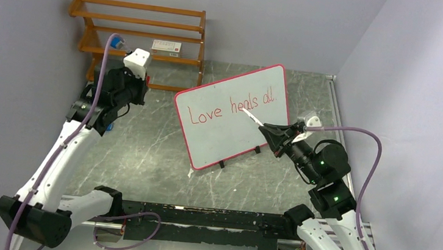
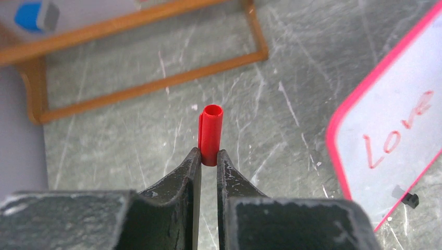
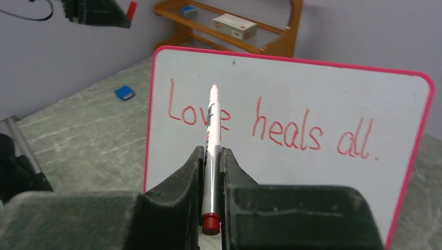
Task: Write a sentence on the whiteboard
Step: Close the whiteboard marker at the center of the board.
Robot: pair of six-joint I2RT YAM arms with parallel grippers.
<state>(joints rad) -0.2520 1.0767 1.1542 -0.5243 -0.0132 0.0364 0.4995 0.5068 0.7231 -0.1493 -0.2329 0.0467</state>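
The whiteboard [image 1: 230, 141] stands tilted on small black feet mid-table, with a red-pink frame. The sentence [image 1: 233, 106] on it reads "Love heals all." in red script, and shows whole in the right wrist view [image 3: 292, 130]. My right gripper [image 1: 276, 132] [image 3: 211, 156] is shut on a white marker [image 3: 212, 122] with a red end. Its tip points at the board; whether it touches I cannot tell. My left gripper [image 2: 209, 156] [image 1: 141, 90] hovers left of the board, shut on a red marker cap [image 2: 210, 133].
A wooden slatted rack [image 1: 142, 31] stands at the back left with a white box [image 1: 166, 46] on a shelf. A small blue block [image 3: 124, 92] lies on the table left of the board. A metal rail [image 1: 333, 105] runs along the right edge.
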